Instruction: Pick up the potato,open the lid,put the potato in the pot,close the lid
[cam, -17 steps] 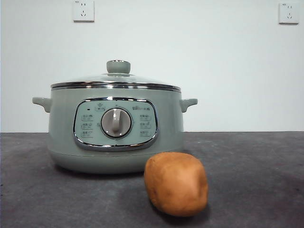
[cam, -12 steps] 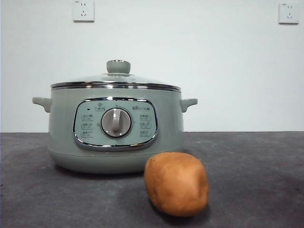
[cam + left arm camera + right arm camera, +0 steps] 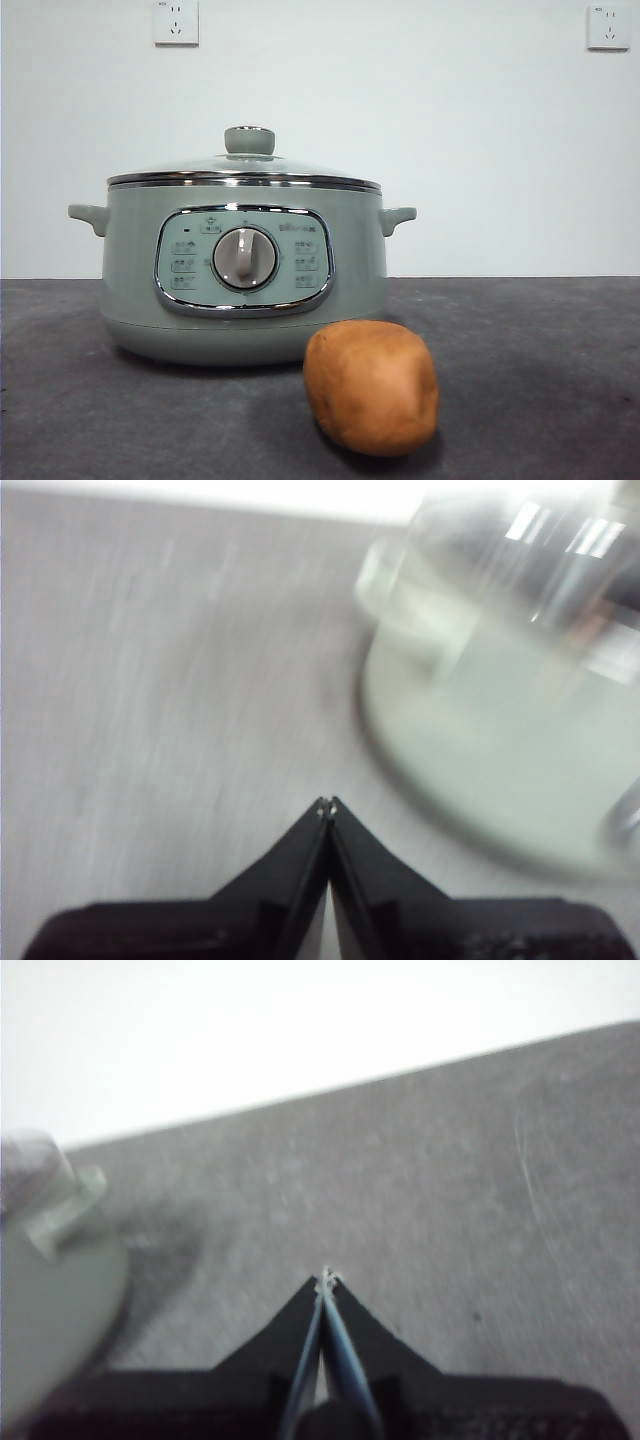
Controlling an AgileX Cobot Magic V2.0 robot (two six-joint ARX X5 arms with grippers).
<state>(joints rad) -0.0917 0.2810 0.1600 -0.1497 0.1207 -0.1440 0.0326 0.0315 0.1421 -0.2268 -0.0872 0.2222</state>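
The orange-brown potato [image 3: 371,388] lies on the dark table in front of the pot, near its right side in the front view. The sage-green pot [image 3: 243,277] stands upright with the glass lid [image 3: 244,170] seated on it, knob [image 3: 249,140] on top. My left gripper [image 3: 327,806] is shut and empty above the table, with the pot [image 3: 500,730] blurred beside it. My right gripper [image 3: 325,1278] is shut and empty over bare table, with a pot handle [image 3: 60,1205] at the edge of its view. Neither arm shows in the front view.
The dark grey table [image 3: 540,370] stretches to a white wall with two power sockets [image 3: 176,22] high up. The pot's chrome-framed panel and dial [image 3: 244,259] face the front camera.
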